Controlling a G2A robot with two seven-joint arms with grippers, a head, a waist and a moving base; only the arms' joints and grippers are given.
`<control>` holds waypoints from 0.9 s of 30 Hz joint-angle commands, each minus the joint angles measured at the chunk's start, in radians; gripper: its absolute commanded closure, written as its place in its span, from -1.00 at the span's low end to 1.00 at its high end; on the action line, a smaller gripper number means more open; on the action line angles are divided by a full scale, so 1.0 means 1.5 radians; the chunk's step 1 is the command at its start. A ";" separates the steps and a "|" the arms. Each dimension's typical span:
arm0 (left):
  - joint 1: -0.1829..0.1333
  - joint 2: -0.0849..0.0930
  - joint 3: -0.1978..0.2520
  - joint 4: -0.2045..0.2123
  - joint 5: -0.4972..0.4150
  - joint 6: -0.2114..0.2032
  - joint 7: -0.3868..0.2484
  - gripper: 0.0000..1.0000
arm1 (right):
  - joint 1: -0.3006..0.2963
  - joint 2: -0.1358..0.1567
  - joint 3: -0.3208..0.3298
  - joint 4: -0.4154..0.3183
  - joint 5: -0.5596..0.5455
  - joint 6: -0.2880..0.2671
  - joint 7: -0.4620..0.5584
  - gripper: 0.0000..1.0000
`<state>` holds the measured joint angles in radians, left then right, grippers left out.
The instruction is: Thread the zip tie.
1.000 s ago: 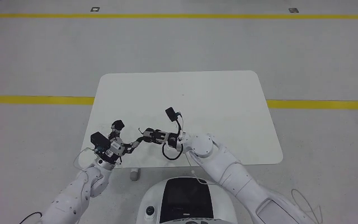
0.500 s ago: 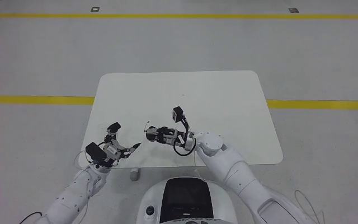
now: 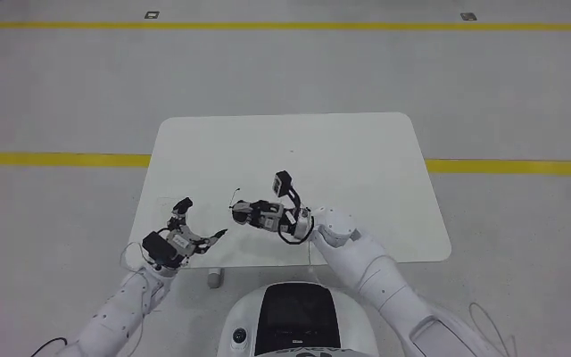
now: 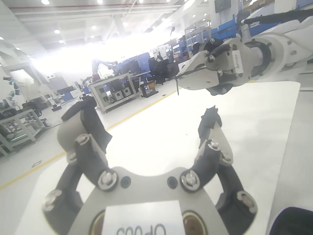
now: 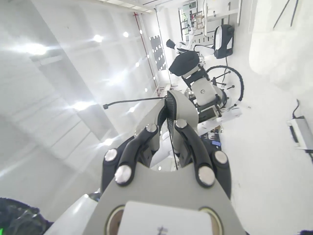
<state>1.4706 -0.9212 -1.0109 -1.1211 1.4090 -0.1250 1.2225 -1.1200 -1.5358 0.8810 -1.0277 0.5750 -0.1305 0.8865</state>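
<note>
Top view: left gripper [image 3: 200, 222] backed off, still wide; right gripper [image 3: 237, 214] alone pinches zip tie [image 5: 132, 100], prob not threaded yet

Zip tie [image 5: 132, 100] in right tool [image 3: 235, 212] (sticking out), above table [image 3: 357, 152], left tool [image 3: 202, 220] near, to its left

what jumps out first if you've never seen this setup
The right hand is shut on a thin black zip tie, holding it up over the near side of the white table. Facing it across a small gap, the left hand is wide open and empty.
</note>
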 commanded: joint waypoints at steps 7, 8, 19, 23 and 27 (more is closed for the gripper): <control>-0.022 -0.008 0.015 0.048 0.032 0.007 0.062 -1.00 | 0.029 -0.011 -0.018 0.035 0.040 0.048 0.013 1.00; -0.022 -0.008 0.015 0.048 0.032 0.007 0.062 -1.00 | 0.029 -0.011 -0.018 0.035 0.040 0.048 0.013 1.00; -0.018 -0.013 0.023 0.029 0.014 -0.002 0.032 -1.00 | 0.015 -0.016 -0.021 0.011 0.072 0.069 -0.018 1.00; -0.020 -0.015 0.027 0.026 0.020 0.002 0.031 -1.00 | 0.021 -0.018 -0.024 0.015 0.068 0.067 -0.023 1.00; -0.020 -0.015 0.027 0.026 0.020 0.002 0.031 -1.00 | 0.019 -0.018 -0.024 0.015 0.068 0.068 -0.026 1.00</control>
<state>1.4411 -0.9440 -0.9701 -1.0821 1.4391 -0.1221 1.2684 -1.0888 -1.5624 0.8445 -1.0053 0.6766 -0.0298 0.8519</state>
